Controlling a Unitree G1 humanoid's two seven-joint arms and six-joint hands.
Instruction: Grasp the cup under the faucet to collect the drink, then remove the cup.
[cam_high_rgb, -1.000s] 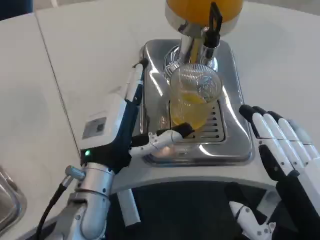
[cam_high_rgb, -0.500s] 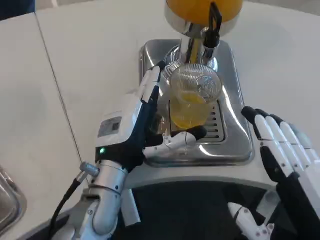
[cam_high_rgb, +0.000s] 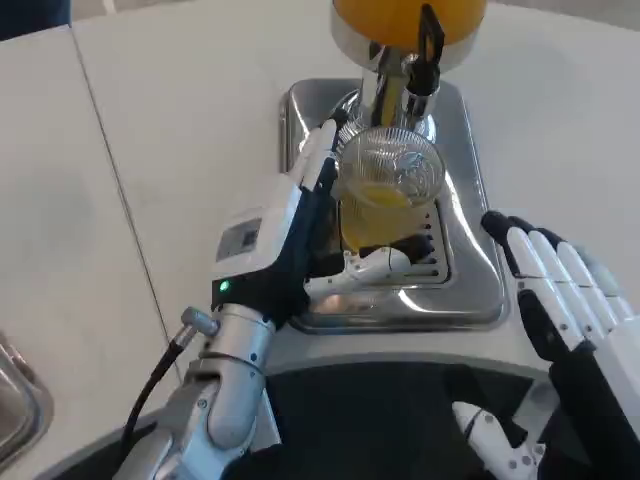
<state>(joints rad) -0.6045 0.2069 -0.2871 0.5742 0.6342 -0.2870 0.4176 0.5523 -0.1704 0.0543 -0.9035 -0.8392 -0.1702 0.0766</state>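
You won't find any text you can read here. The left hand carries a small grey label, its print too blurred to read.

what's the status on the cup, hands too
Left hand around cup, grip unconfirmed. Right hand open, waiting. Cup part full under faucet. Nothing in the way.

**White-and-black hands on silver forearms**

The left hand has a white back with a small grey label, black sides and a green light near the wrist. A black cable runs along its silver forearm. The right hand shows white fingers with black tips.
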